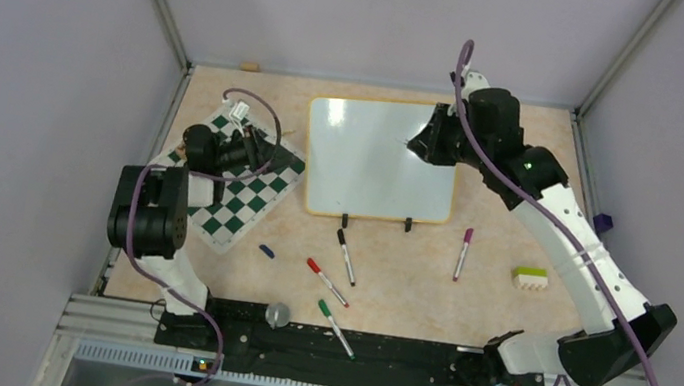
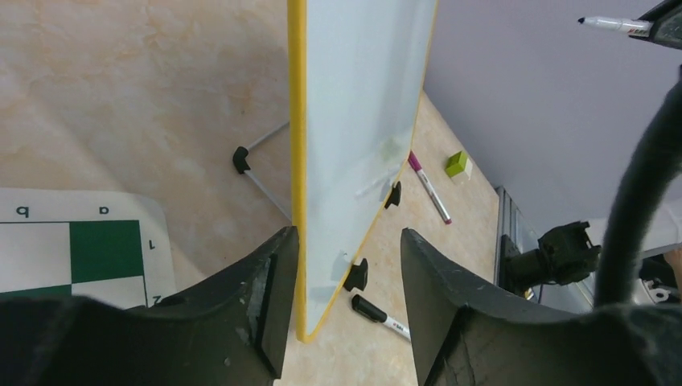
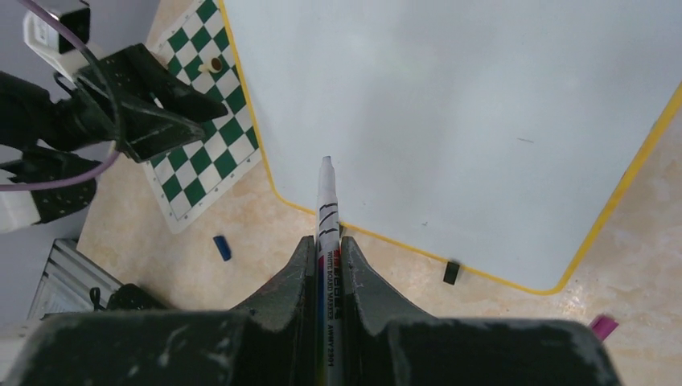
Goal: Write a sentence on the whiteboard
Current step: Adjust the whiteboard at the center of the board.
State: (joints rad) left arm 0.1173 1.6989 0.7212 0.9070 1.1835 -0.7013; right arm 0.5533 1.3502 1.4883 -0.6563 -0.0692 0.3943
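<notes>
Top view looks down from above and behind the arm bases, far enough back to take in the whole table (image 1: 405,293). The left wrist camera sits low, right behind the left gripper (image 2: 347,233), and faces the board (image 2: 354,121) edge-on, very near its rim. The right wrist camera looks down along its marker (image 3: 328,209) onto the board's face from higher up. All three views share the board and the chess mat (image 3: 193,177), and the right wrist view also catches the left gripper.
</notes>
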